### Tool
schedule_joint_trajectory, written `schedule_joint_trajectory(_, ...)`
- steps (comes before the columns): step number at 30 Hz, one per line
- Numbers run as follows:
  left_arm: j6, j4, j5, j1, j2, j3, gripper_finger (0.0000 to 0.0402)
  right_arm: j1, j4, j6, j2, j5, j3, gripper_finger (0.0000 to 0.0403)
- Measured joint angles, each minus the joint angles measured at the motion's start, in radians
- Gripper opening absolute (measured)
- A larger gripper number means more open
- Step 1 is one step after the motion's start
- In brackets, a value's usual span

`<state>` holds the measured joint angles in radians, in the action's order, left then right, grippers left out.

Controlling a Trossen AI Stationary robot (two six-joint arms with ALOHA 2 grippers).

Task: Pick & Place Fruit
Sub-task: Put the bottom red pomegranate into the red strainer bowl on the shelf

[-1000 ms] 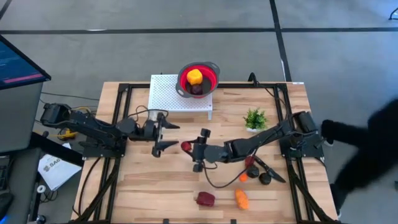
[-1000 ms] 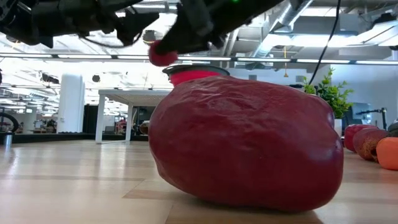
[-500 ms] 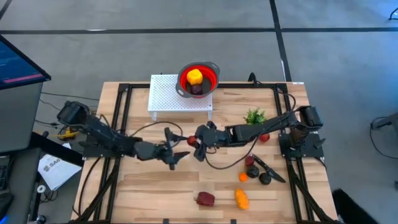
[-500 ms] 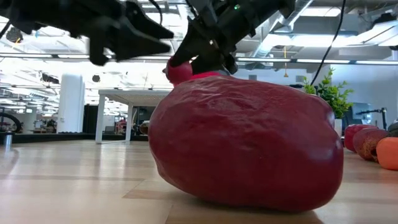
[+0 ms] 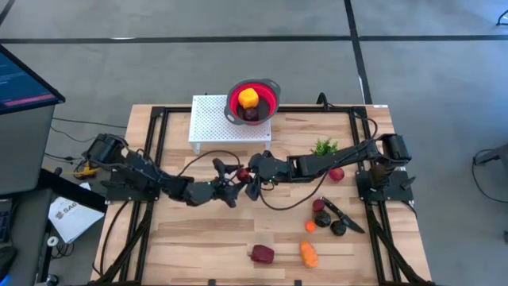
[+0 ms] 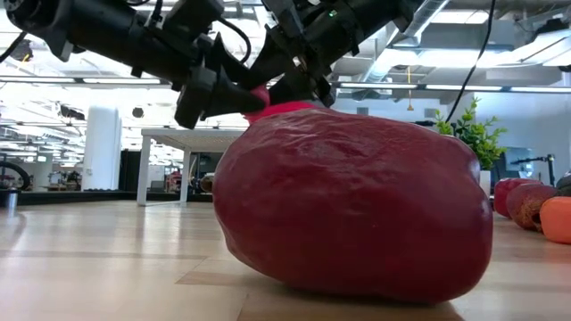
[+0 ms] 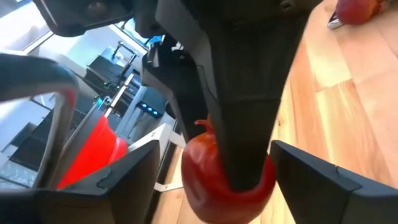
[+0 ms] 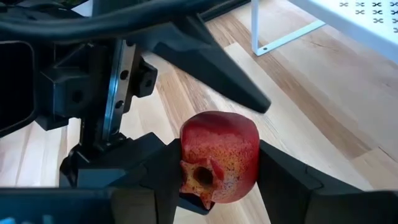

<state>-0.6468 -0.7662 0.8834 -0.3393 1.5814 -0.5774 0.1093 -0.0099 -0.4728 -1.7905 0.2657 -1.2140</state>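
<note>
Between my right gripper's [image 8: 217, 186] fingers sits a red pomegranate [image 8: 219, 163], pinched on both flanks and held above the tabletop [image 5: 198, 238]. Its crown faces back toward the wrist camera, so its axis runs along the fingers. I see my left gripper [image 5: 232, 188] nose to nose with the right one in mid-table; its fingers are spread, one on either side of the pomegranate [image 7: 214, 180], and I cannot tell whether they touch it.

Beyond the fingers, at the far edge, stands a white perforated rack [image 5: 214, 119] with a red bowl [image 5: 266, 102] on its corner; the bowl holds two pieces, one yellow [image 5: 248, 98] and one maroon [image 5: 251, 114]. A small green plant [image 5: 324, 148] stands just behind my right arm, with a red fruit [image 5: 336, 175] beside it. On the near side of that arm I count a cluster of four pieces: one red [image 5: 319, 206], one small orange [image 5: 309, 226], two dark [image 5: 339, 228], with a black-handled knife [image 5: 346, 216] lying among them. At the front edge lie two more, a maroon one [image 5: 262, 254] and an orange one [image 5: 308, 253], side by side but apart. From table height the maroon one [image 6: 357, 214] blocks most of my sight.
</note>
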Motion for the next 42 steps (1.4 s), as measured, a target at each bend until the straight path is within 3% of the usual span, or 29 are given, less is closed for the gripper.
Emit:
schedule_joint_trajectory(13,0.067,0.003,-0.037,0.000,0.000,0.001,0.0172,-0.001,0.000,0.006,0.000,0.000,0.000,0.0203)
schedule_joint_trajectory(20,0.182,0.025,-0.053,0.000,0.000,0.001,0.0186,-0.031,-0.041,0.082,0.006,-0.075,-0.002,0.0266)
schedule_joint_trajectory(25,0.334,0.114,-0.049,0.008,0.000,0.001,0.0185,-0.060,-0.216,0.078,0.072,-0.078,-0.001,0.0293)
schedule_joint_trajectory(29,0.495,0.182,-0.057,0.015,0.000,0.002,0.0178,-0.064,-0.388,0.064,0.137,0.060,0.000,0.0295)
schedule_joint_trajectory(33,0.592,0.175,-0.163,0.015,0.000,0.001,0.0183,-0.025,-0.528,-0.003,0.162,0.247,0.033,0.0292)
schedule_joint_trajectory(37,0.640,0.057,-0.254,0.016,0.000,0.001,0.0185,0.026,-0.522,-0.125,0.156,0.305,0.139,0.0292)
schedule_joint_trajectory(42,0.521,-0.149,-0.277,0.078,-0.016,-0.048,0.0183,0.097,-0.405,-0.298,0.146,0.329,0.289,0.0292)
